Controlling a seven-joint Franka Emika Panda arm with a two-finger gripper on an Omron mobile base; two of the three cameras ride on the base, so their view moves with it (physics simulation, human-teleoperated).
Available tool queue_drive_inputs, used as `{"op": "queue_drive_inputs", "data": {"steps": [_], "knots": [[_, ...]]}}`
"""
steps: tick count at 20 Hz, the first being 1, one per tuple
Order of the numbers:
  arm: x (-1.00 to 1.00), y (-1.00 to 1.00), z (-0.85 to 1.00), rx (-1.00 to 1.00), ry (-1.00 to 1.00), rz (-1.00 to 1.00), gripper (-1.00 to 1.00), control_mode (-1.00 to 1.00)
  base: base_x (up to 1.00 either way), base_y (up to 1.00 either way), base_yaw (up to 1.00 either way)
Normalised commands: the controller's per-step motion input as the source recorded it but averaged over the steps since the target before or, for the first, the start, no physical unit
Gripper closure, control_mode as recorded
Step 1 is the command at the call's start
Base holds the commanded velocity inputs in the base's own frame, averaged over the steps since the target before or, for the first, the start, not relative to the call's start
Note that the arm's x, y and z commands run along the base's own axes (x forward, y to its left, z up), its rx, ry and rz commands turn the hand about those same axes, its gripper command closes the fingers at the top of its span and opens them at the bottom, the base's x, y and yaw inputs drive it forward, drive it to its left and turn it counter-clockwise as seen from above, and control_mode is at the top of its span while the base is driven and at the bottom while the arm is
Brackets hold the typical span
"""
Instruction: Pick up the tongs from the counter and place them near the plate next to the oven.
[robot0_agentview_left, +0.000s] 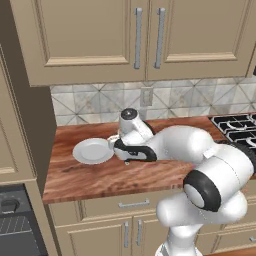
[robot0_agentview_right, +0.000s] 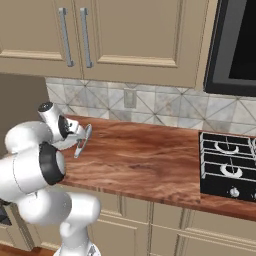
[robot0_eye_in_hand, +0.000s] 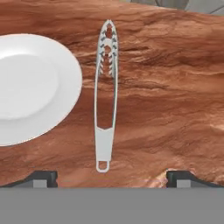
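My tool (robot0_eye_in_hand: 112, 178) hangs spread wide, its two dark tips far apart at the bottom of the hand view and touching nothing. Between and just beyond them the tongs (robot0_eye_in_hand: 106, 96) lie flat on the table (robot0_eye_in_hand: 175, 96), handle ring toward me, toothed end pointing away. The plate (robot0_eye_in_hand: 30, 85) sits just beside them on their left, apart from them, with a narrow strip of wood between. From the left base view, the plate (robot0_agentview_left: 93, 150) is toward the table's left end, and the oven (robot0_agentview_left: 15, 222) is below and to the left of it. I judge the grasp still to be made: tongs lying by the plate. Next I should close on the tongs and lift them.
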Motion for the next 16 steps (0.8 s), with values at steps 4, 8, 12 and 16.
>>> {"op": "queue_drive_inputs", "data": {"steps": [4, 8, 12, 16], "knots": [[-1.00, -0.16, 0.94, 0.00, -0.22, 0.00, -1.00, -1.00, 0.00, 0.00, 0.00], [-0.93, -0.03, 1.00, 0.00, -0.18, 0.00, -1.00, -1.00, 0.00, 0.00, 0.00], [-0.79, -0.01, 1.00, 0.00, -0.01, 0.00, -1.00, -1.00, 0.00, 0.00, 0.00], [-0.75, -0.11, 1.00, 0.00, 0.06, 0.00, -1.00, -1.00, 0.00, 0.00, 0.00]]}}
